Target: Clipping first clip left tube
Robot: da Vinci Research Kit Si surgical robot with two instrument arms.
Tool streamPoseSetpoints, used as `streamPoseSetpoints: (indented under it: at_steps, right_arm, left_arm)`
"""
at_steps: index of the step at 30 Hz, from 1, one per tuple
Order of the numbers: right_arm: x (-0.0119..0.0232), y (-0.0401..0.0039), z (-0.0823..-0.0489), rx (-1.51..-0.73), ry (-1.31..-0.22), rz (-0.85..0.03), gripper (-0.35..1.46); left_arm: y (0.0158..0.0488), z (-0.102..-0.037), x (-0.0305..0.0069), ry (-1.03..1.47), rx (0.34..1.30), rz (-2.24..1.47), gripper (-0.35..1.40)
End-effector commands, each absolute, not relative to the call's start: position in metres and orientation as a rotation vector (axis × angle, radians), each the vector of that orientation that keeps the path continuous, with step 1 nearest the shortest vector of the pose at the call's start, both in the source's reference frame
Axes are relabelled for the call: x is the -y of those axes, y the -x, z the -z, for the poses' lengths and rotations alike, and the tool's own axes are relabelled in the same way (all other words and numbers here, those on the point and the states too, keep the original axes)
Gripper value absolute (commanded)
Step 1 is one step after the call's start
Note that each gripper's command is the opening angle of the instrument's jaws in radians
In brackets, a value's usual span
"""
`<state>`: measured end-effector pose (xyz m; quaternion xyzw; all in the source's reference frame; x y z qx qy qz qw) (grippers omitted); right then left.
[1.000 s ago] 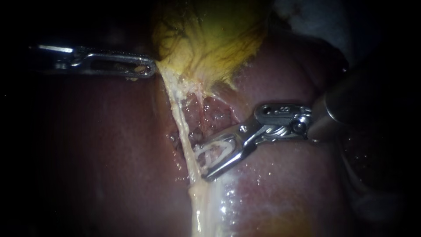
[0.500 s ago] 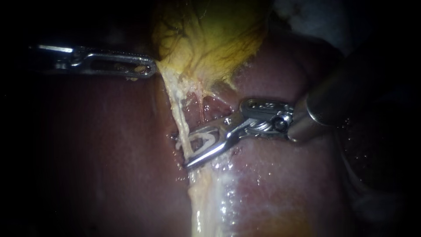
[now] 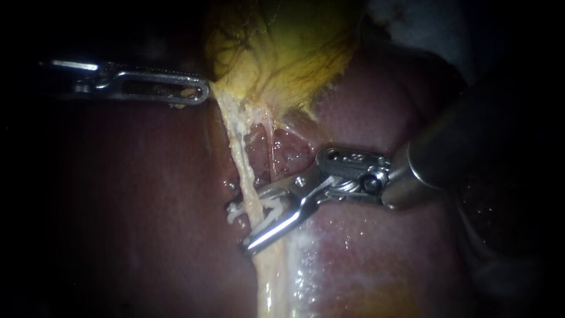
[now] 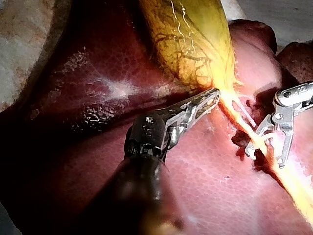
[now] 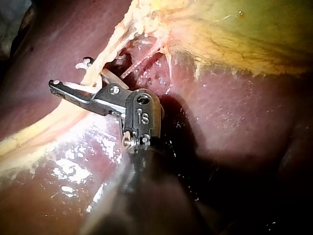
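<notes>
Advancing leftward since a second ago, the right instrument's pincer (image 3: pixel 250 219) stood half-open astride the left tube (image 3: pixel 241 159), carrying a white clip (image 3: pixel 234 213), while the left instrument's pincer (image 3: pixel 197 93), clamped on the gallbladder (image 3: pixel 276 53), apparently kept that tube taut.

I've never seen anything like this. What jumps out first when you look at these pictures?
The yellow-green gallbladder glows at the top of the endoscope view against the dark red liver, with the jaws of my left instrument shut on its lower edge. Below it a pale tube runs down over the liver. The jaws of my right instrument sit astride it, holding a white clip across it.
</notes>
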<state>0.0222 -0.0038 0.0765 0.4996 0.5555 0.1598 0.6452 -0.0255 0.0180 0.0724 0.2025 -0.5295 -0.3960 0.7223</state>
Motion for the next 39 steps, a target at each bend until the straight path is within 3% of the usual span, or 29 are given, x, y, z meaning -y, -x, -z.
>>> streamPoseSetpoints:
  at_steps: [1, 20, 39]
  right_arm:
    - [0.0040, -0.0222, -0.0762, -1.265, -1.143, -0.357, 0.58]
    - [0.0068, -0.0243, -0.0737, -1.268, -1.187, -0.313, 0.51]
    - [0.0072, -0.0242, -0.0740, -1.223, -1.183, -0.307, 0.09]
  left_arm:
    - [0.0254, -0.0725, -0.0180, -0.447, 1.169, 0.875, -0.35]
    - [0.0254, -0.0725, -0.0180, -0.447, 1.169, 0.875, -0.35]
    - [0.0255, -0.0725, -0.0180, -0.447, 1.169, 0.875, -0.35]
